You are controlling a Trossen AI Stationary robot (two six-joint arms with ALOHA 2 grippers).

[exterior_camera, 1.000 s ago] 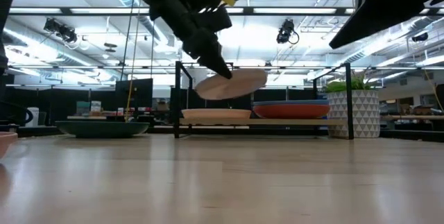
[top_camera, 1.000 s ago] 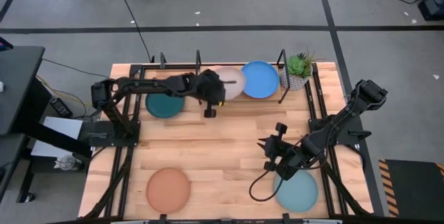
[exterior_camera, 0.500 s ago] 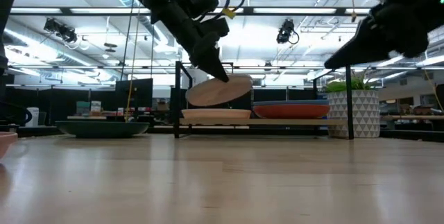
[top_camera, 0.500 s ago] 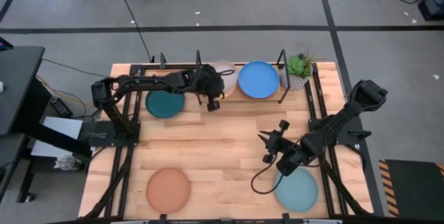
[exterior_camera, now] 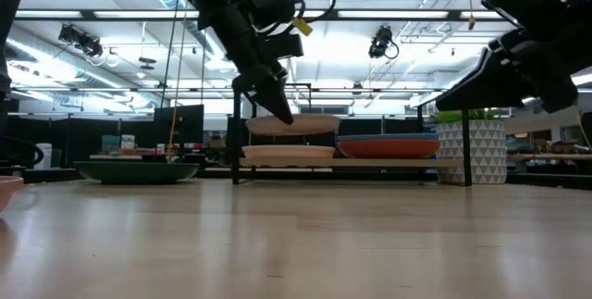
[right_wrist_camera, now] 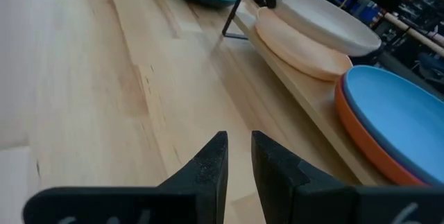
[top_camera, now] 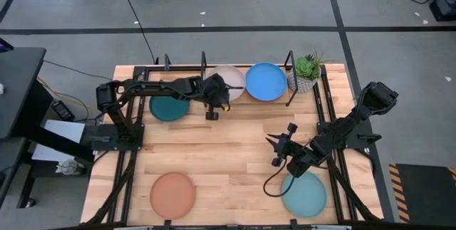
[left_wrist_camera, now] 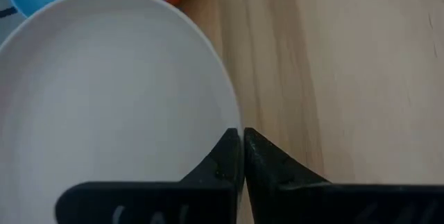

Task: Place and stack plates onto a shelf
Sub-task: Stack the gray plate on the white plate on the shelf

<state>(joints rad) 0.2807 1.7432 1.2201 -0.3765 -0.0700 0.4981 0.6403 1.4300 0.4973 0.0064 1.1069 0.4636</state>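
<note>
My left gripper is shut on a pale grey plate, held level just above a cream plate that lies on the black rod shelf. A blue plate lies on an orange plate on the shelf's right half. A dark teal plate lies on the table left of the shelf. A terracotta plate and a light aqua plate lie near the front edge. My right gripper hangs open and empty above the table, just beyond the aqua plate. My left gripper pinches the grey plate's rim on its near side between its two fingers. The fingers slant down from the near left. The plate is level and lifted clear, a small gap above the cream plate.
A small green plant in a patterned pot stands at the shelf's right end. The shelf's upright posts rise beside the plates. Bare wooden table lies between the shelf and the front plates.
My left gripper has moved toward the table's left and far edges and down, over the shelf's left half. The grey plate was tilted and is now level, lower, above the cream plate. My right arm has come down a little.
</note>
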